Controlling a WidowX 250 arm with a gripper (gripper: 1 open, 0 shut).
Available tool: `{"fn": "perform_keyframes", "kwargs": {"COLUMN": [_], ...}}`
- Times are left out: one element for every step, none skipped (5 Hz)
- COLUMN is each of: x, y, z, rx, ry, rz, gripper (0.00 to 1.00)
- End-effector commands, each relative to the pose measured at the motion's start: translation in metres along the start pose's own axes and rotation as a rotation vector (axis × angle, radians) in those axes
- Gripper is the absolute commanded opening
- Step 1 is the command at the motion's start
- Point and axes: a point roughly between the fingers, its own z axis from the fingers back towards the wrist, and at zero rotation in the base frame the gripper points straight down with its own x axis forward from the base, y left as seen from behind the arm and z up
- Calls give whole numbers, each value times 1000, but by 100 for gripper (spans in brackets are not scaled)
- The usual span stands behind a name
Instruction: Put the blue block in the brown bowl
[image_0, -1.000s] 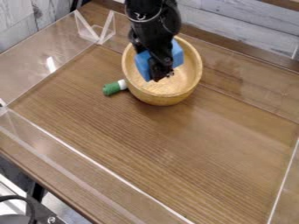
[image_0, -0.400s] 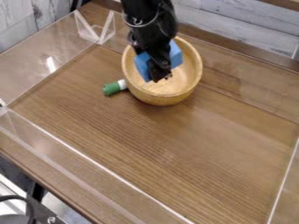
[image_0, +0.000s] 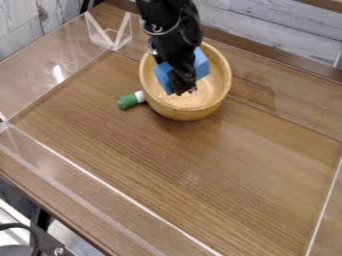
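The brown bowl (image_0: 203, 103) stands on the wooden table toward the back centre. My black gripper (image_0: 178, 82) reaches down into it from above. Its fingers are shut on the blue block (image_0: 171, 72), which shows as blue on both sides of the fingers, over the bowl's inside. I cannot tell whether the block touches the bowl's floor.
A small green piece (image_0: 130, 99) lies on the table just left of the bowl. Clear plastic walls (image_0: 40, 150) ring the table, with a clear stand (image_0: 104, 32) at the back left. Open wood lies in front of the bowl.
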Motion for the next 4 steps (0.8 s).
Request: {"fn": "perform_keyframes", "kwargs": {"x": [8,8,8,9], "y": [10,11,11,12], "z": [12,10,8,6], "rx": [45,50,55,59], "ry": [-59,-67,-72,-78], "rz": [7,3,2,0], "gripper": [0,0,0,0]}}
